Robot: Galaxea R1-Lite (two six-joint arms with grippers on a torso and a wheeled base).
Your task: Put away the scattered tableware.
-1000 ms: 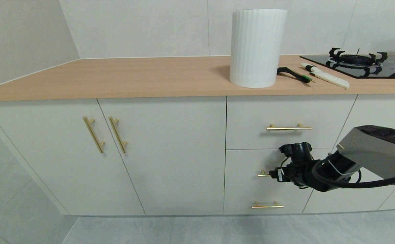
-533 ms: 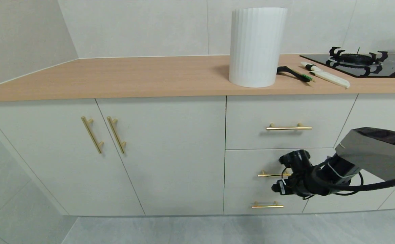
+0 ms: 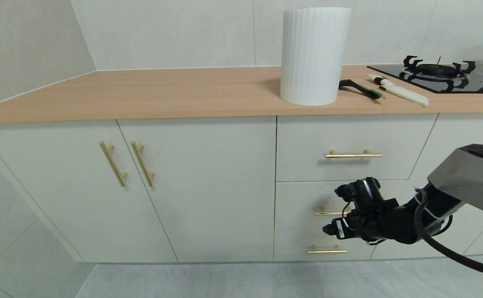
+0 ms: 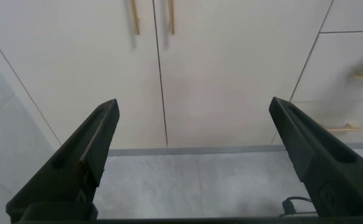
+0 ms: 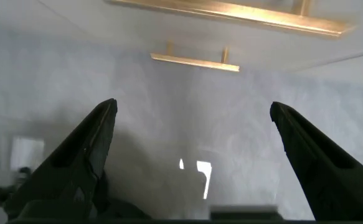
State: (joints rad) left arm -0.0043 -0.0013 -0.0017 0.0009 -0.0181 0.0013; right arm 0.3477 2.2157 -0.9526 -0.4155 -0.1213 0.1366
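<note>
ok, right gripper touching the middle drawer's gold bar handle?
Apart. Right wrist view: the gold bar handle sits beyond the open right gripper, clear gap.

The surface [image 3: 163, 93] is showing warm tan, with a fine wood grain running along it. The canister [image 3: 314, 56] is standing out plain white, vertical ribs striping its wall. The brush [image 3: 359, 89] is showing black with a green tip, and the knife [image 3: 399, 94] is showing cream-white with a black band. The hob [image 3: 440, 76] is gleaming glossy black. The cabinets [image 3: 208, 186] are looking pale greyish cream, their handles [image 3: 353, 155] shining gold. The wall [image 3: 163, 33] is showing light grey tile, and the floor [image 3: 225, 281] is looking grey with faint marbling. The right gripper [image 5: 192, 112] and the left gripper [image 4: 193, 106] are both showing charcoal-black jaws.
</note>
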